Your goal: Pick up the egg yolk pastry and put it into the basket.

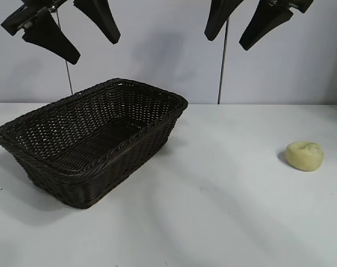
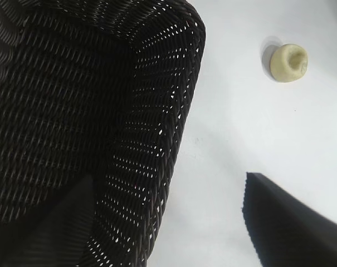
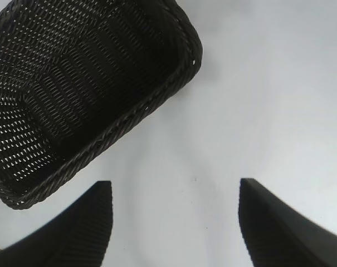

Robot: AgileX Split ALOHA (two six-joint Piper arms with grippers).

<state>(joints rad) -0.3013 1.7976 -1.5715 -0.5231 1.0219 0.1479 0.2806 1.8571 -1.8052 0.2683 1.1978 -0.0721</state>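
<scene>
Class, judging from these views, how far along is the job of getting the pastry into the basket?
Nothing is done yet: the egg yolk pastry sits on the table, apart from the basket. Nothing is in hand: the left gripper and right gripper hang open above. Left: reaching, grasping, carrying, dropping.

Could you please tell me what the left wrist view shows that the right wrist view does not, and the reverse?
Only the left wrist view shows the egg yolk pastry, lying on the white table apart from the basket. Only the right wrist view shows most of the basket's braided rim and its empty floor, framed by the right end effector, open and holding nothing. Both show the basket and the table.
</scene>
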